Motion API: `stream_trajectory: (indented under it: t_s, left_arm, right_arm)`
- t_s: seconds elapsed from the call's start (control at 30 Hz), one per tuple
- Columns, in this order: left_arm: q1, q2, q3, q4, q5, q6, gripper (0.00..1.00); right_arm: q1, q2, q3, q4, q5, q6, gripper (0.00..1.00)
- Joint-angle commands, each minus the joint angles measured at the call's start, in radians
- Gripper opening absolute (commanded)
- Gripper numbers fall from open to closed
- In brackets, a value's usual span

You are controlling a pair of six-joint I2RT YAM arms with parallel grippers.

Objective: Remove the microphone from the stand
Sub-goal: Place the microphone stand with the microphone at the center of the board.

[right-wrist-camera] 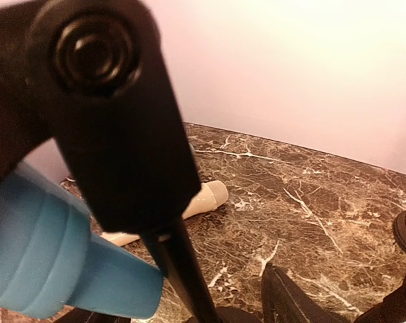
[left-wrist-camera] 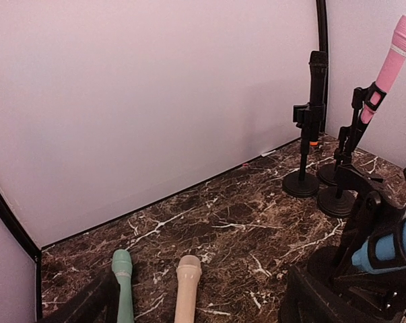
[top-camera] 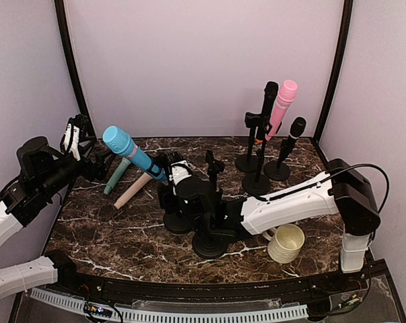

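The blue microphone (top-camera: 132, 153) sits tilted in the clip of a black stand (top-camera: 179, 219), head up and to the left. It also shows in the left wrist view (left-wrist-camera: 391, 249) and, large and close, in the right wrist view (right-wrist-camera: 48, 262) under the stand's clip (right-wrist-camera: 102, 101). My right gripper (top-camera: 170, 188) is at the stand just below the clip. Its jaws stand apart on either side of the thin post (right-wrist-camera: 182, 269), open, with one finger (right-wrist-camera: 290, 299) clear of it. My left gripper (top-camera: 100, 163) hovers open to the left of the blue microphone, holding nothing (left-wrist-camera: 203, 306).
A green microphone (top-camera: 116, 175) and a beige microphone (top-camera: 134, 190) lie on the marble top. An empty stand (top-camera: 211, 229) is beside the right arm. Pink (top-camera: 282, 104) and black (top-camera: 266, 108) microphones stand at the back right. A cream cup (top-camera: 285, 242) is front right.
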Motion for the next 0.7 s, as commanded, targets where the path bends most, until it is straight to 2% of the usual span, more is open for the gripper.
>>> stream_trajectory:
  t_s: [0.0,0.4,0.53,0.67]
  left_arm:
    - [-0.002,-0.010,-0.006,0.014,0.124,0.005,0.88]
    - [-0.007,0.046,-0.006,0.016,0.419,0.038,0.88]
    - [-0.020,0.058,-0.004,0.034,0.494,-0.004,0.87]
    - [-0.045,0.039,-0.028,0.065,0.501,-0.058,0.87]
  right_arm:
    - [0.020,-0.100,-0.035,0.060,-0.065,-0.018,0.71]
    - [0.018,-0.435,-0.306,0.077,-0.320,-0.039,0.88]
    - [-0.055,-0.533,-0.349,0.034,-0.526,-0.035,0.91]
    - [-0.162,-0.596,-0.352,0.006,-0.747,-0.011,0.96]
